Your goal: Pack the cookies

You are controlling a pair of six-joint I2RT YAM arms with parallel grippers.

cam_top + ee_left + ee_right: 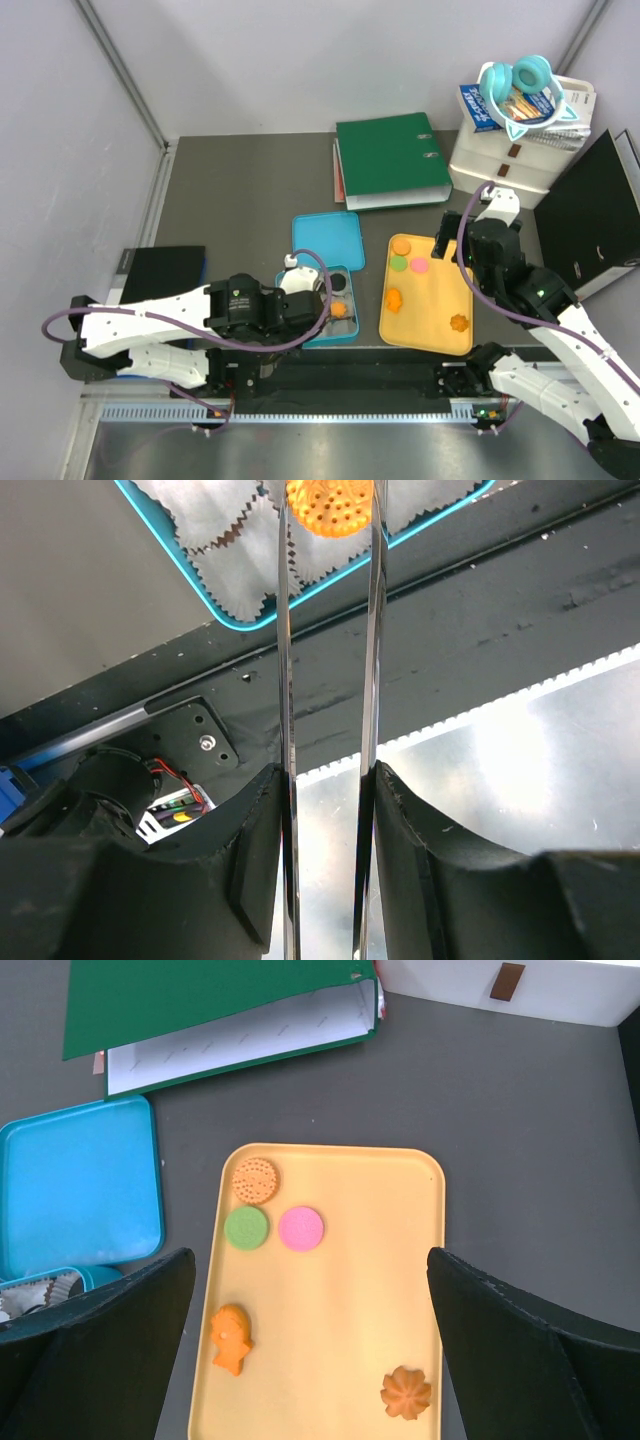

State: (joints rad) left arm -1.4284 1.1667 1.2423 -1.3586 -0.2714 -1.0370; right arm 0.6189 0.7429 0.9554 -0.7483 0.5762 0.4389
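Cookies (301,1228) | five lay on the yellow tray (340,1350), directly under the wide-open, empty right gripper (310,1290) | sixth, an orange cookie (330,500), was pinched in the left gripper (329,525), over liners (220,520) by the right edge of the blue box (240,627)

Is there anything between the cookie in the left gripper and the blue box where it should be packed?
Nothing visible stands in the way. The left gripper holds the orange cookie directly over the paper liners in the open blue box. The lid lies flat on the table behind the box, clear of it.
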